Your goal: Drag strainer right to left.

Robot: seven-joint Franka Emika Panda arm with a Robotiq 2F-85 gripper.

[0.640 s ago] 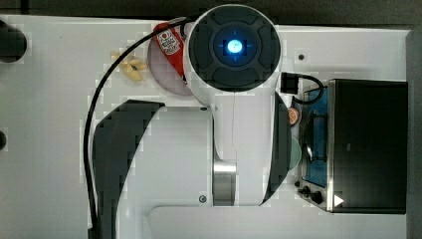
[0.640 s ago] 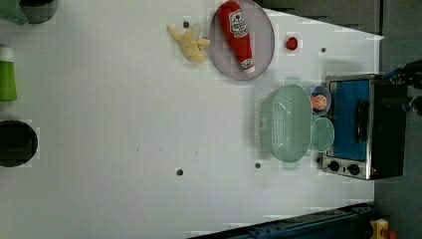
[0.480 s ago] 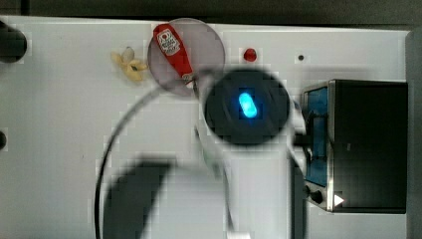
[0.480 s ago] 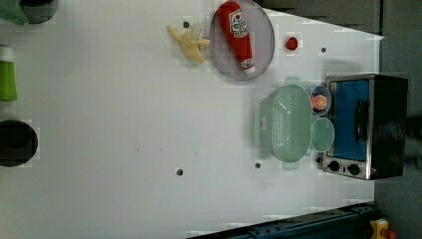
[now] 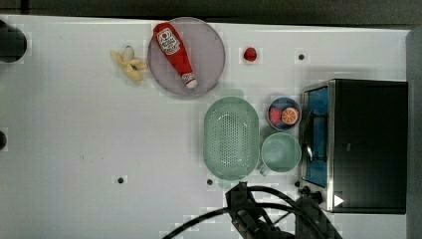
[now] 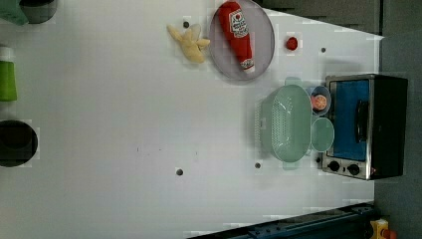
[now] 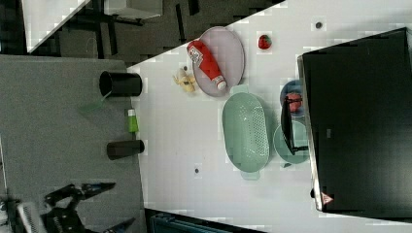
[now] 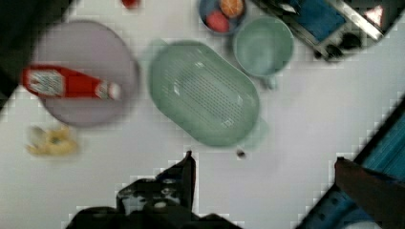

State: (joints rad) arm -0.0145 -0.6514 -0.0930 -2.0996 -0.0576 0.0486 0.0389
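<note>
Pale mint-green oval plastic strainer (image 5: 231, 138) resting on white table (image 5: 99, 149), touching round mint-green mug (image 5: 280, 152), just beside round grey plate (image 5: 204, 50) carrying 1 red ketchup bottle (image 5: 175, 50). Gripper (image 8: 260, 164) above, fingers spread apart, grasping nothing.

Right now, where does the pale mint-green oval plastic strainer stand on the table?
In the top view, the pale mint-green oval plastic strainer stands right of centre, directly left of the round mint-green mug and below the round grey plate.

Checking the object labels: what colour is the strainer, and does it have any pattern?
Pale mint green, its floor dotted with small holes; the strainer shows best in the top view.
</note>
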